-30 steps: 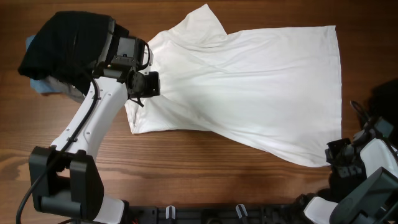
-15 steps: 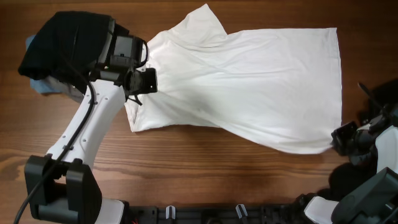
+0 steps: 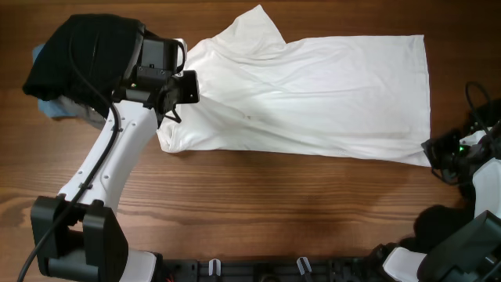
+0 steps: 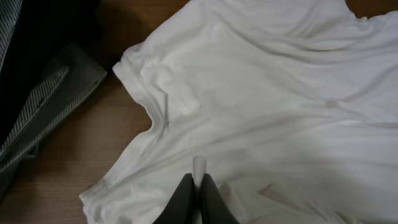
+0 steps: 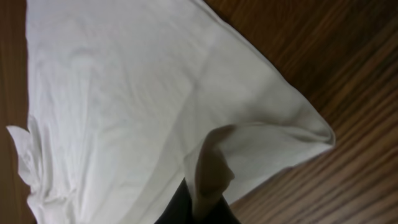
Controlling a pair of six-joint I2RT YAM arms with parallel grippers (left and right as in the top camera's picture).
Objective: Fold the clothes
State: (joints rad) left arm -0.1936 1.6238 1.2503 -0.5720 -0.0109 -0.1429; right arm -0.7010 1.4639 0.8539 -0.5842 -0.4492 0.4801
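Observation:
A white T-shirt [image 3: 313, 94] lies spread across the wooden table, neck end to the left, hem to the right. My left gripper [image 3: 190, 88] is shut on a pinch of its fabric near the left sleeve; in the left wrist view [image 4: 198, 180] the closed fingers hold a small white fold of the shirt [image 4: 261, 93]. My right gripper [image 3: 433, 154] is shut on the shirt's bottom right hem corner; in the right wrist view [image 5: 208, 199] the cloth [image 5: 112, 93] hangs pinched between the fingers.
A pile of dark clothes [image 3: 78, 55] with a blue piece under it sits at the far left, and shows as grey striped cloth in the left wrist view [image 4: 37, 93]. More dark cloth [image 3: 485, 117] lies at the right edge.
My right gripper pulled the hem corner to the right and up the table, drawing the sagging lower edge of the shirt straight. My left gripper shifted slightly up.

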